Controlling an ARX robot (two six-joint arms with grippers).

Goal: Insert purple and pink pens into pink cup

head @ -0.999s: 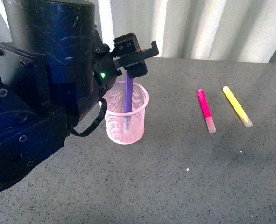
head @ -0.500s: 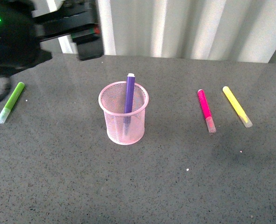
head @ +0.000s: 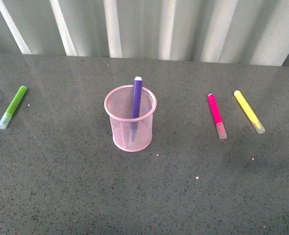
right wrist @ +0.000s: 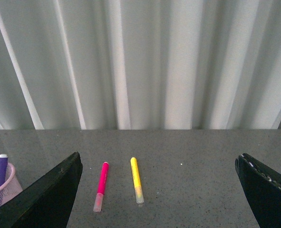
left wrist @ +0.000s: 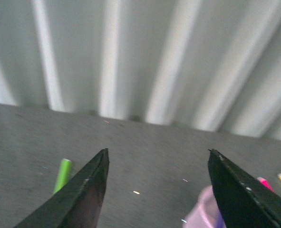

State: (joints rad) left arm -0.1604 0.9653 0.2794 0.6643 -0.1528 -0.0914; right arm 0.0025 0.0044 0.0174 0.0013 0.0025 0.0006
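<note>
Judging by the wrist views, both grippers hang empty, the left partly closed and the right wide open. The left gripper (left wrist: 158,152) looks out toward the curtain, and the right gripper (right wrist: 159,156) faces the pink pen.

Nearest on the counter (head: 134,196) stands the cup (head: 120,128), upright. The purple pen (head: 136,98) is already inside, its top poking above the rim. That pen is the first risk. A second pen coming down onto it, or a finger brushing it, could lever the light mesh cup over.

The pink pen (head: 215,115) lies flat on the counter well to the cup's right, clear cap toward the camera. The yellow pen (head: 248,111) lies near it, so a wide or off-centre grasp may catch the wrong one or knock both. Either pen, being round, may roll. A slim pen lying flat on a hard top could also slip out of a pinch.

The green pen (head: 13,105) lies far to the left, out of the way.
</note>
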